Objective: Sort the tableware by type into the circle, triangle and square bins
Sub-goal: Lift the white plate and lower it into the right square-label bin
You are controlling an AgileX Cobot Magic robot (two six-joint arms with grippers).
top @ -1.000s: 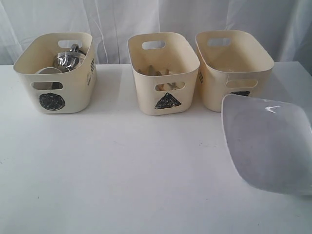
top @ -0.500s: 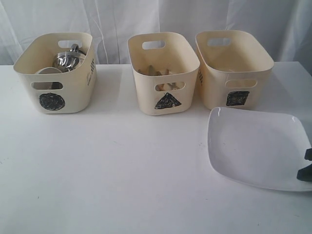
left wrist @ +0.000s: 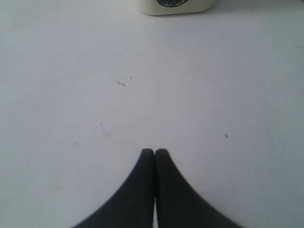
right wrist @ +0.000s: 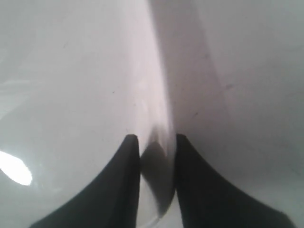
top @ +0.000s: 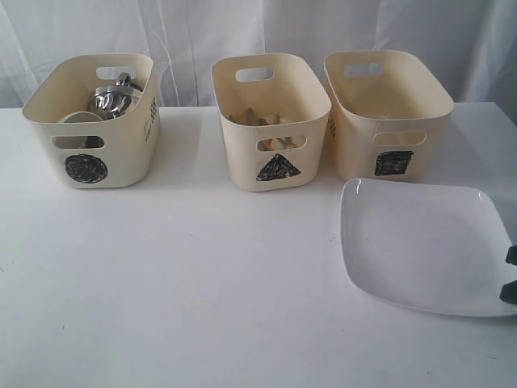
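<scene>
The large white rounded-square plate (top: pixel 420 242) lies on the right side of the white bench (top: pixel 202 283), almost flat. Its far edge is just beside the near wall of the cream plastic bin marked with a black square (top: pixel 355 153). The right gripper (top: pixel 510 273) comes in from the right edge of the scene and meets the plate at its right rim, so the whole plate stretches away to the gripper's left. In the right wrist view the plate (right wrist: pixel 71 95) fills about the left half of the picture. The right gripper (right wrist: pixel 157 137) has one finger on each face of the rim and is closing on that thin edge.

The square-marked bin stands on the far side of the plate and a little to its left, with its long axis running from near to far. The plate looks broader than the bin's mouth, so it probably has to be tipped up on edge and lined up with that axis to go in.

The right arm is plainly the nearer one. The left gripper (left wrist: pixel 155 152) is closed on nothing and hangs over bare bench near the cream plastic bin marked with a black circle (left wrist: pixel 175 5). That is well apart from the plate.
</scene>
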